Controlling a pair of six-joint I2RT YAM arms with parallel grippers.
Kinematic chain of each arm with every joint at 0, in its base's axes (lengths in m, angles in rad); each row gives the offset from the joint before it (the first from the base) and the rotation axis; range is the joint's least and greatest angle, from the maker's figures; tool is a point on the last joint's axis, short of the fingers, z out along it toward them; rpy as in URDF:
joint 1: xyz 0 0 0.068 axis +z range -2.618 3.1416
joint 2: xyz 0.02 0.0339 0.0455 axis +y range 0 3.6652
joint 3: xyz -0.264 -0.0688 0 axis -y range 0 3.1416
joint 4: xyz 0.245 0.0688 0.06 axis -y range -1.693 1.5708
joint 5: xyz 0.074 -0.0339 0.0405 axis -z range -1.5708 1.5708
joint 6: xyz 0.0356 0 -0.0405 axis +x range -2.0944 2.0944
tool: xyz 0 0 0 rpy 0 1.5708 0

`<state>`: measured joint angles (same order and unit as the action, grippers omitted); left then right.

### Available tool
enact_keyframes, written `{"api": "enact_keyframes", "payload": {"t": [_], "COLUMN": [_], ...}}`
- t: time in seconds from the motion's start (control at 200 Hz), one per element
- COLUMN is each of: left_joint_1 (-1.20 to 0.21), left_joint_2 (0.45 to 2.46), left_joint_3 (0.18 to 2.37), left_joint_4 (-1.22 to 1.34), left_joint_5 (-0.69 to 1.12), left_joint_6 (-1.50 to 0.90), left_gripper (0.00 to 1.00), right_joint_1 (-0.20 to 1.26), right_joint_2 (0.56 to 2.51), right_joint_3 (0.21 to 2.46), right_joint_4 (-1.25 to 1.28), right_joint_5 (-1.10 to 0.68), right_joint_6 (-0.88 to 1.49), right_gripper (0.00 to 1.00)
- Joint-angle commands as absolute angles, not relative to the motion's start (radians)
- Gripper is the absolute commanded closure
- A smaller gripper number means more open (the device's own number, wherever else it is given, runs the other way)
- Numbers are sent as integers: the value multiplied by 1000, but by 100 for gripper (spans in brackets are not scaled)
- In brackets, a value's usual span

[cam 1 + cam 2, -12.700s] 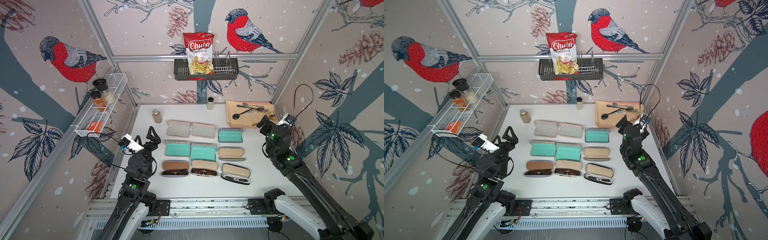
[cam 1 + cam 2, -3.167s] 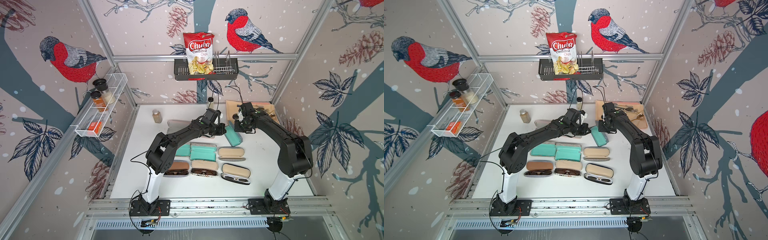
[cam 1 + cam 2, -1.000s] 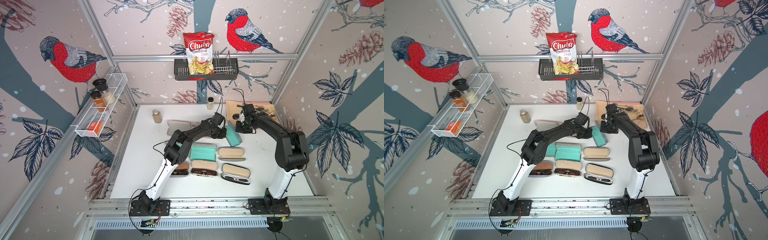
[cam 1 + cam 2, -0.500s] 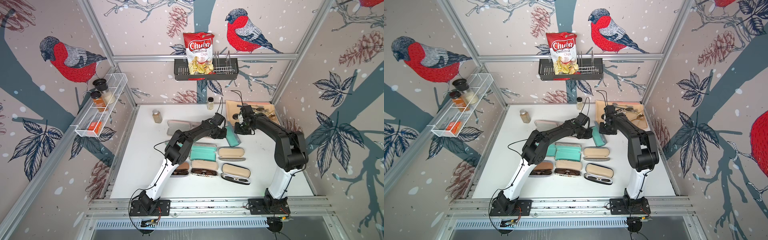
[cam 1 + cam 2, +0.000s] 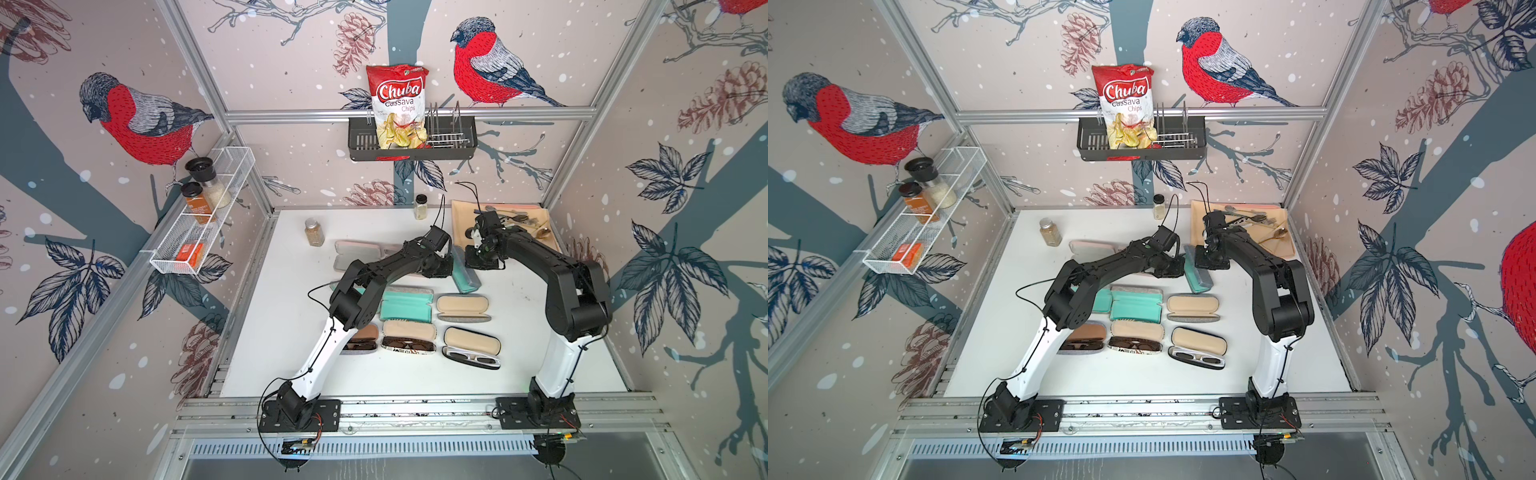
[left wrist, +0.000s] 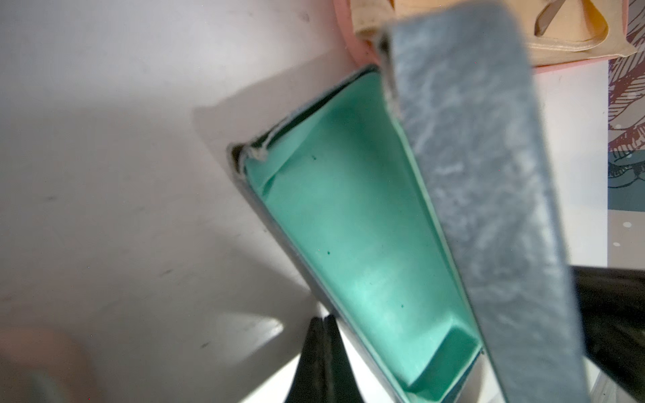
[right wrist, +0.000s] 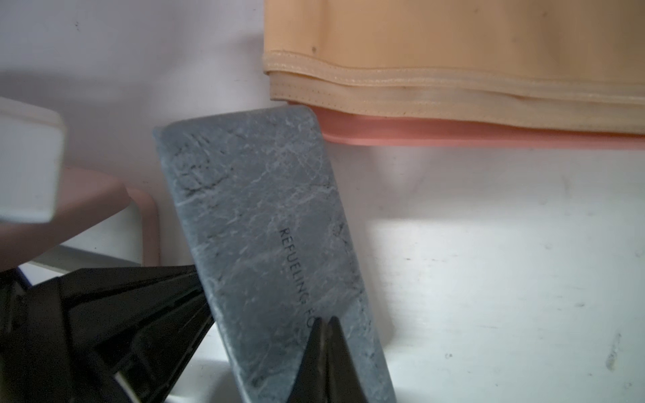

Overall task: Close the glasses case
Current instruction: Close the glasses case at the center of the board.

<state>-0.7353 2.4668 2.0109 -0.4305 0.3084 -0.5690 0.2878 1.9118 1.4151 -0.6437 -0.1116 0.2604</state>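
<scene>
Almost: glasses case [image 6: 366, 244] lid [image 7: 265, 226] ajar, not snapped; L gripper [image 6: 323, 322] & R gripper [image 7: 326, 322] clenched empty, R against lid.

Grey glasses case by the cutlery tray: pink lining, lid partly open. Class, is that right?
Wrong colour: the grey glasses case has a teal lining, not pink, as the left wrist view shows. It does lie by the cutlery tray with its lid partly open.
</scene>
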Motion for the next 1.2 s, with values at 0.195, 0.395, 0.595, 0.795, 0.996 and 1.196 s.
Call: {"api": "enact_keyframes", "payload": {"t": [0.195,0.395,0.595,0.795,0.996,1.196], "left_joint_1": [-744,-744,-744,-744,-744,-744], "left_joint_2": [2457,2450,2438,2423,2394,2341], "left_joint_3": [2010,1997,1993,1988,1970,1931], "left_joint_4": [-400,-394,-392,-390,-390,-388], "left_joint_5": [341,342,338,335,324,302], "left_joint_6": [-560,-559,-559,-560,-556,-554], "left_gripper": [100,100,100,100,100,100], "right_joint_1": [305,310,310,311,310,311], "right_joint_2": [1938,1945,1944,1939,1940,1931], "right_joint_3": [1420,1422,1423,1413,1402,1394], "right_joint_4": [-646,-643,-644,-641,-637,-631], "right_joint_5": [-167,-166,-158,-149,-146,-144], "right_joint_6": [265,268,269,272,277,286], "right_gripper": [94,94,94,93,93,93]}}
